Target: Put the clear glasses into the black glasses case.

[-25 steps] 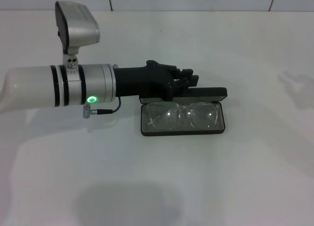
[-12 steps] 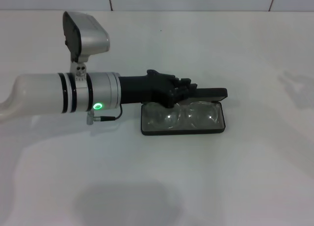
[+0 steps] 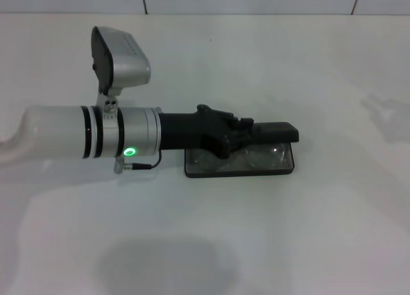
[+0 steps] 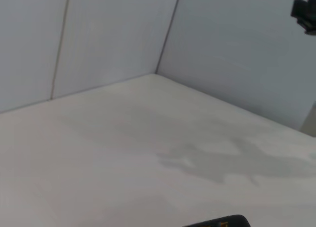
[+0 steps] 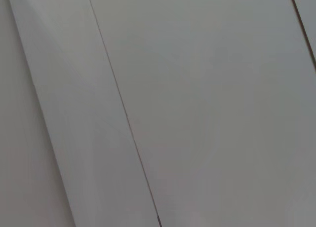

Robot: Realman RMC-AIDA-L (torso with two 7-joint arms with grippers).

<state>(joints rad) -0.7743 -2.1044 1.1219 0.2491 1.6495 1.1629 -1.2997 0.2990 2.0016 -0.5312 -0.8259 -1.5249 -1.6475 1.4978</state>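
Glasses of clear, colourless plastic (image 3: 256, 155) lie inside the black rectangular hard case (image 3: 240, 167), their wraparound lenses glinting against its lining. That case sits flat on the smooth, matte white tabletop (image 3: 288, 244), its rounded-cornered lid (image 3: 275, 132) tipped low over the tray, only partly raised. Reaching in from the robot's left, the left gripper (image 3: 246, 129), black and blocky on a glossy white-and-silver arm, rests at the lid's rear edge, directly above the glasses' left half. Its fingers are nearly closed, pinching the lid's edge. The left wrist view catches just a dark corner of the case.
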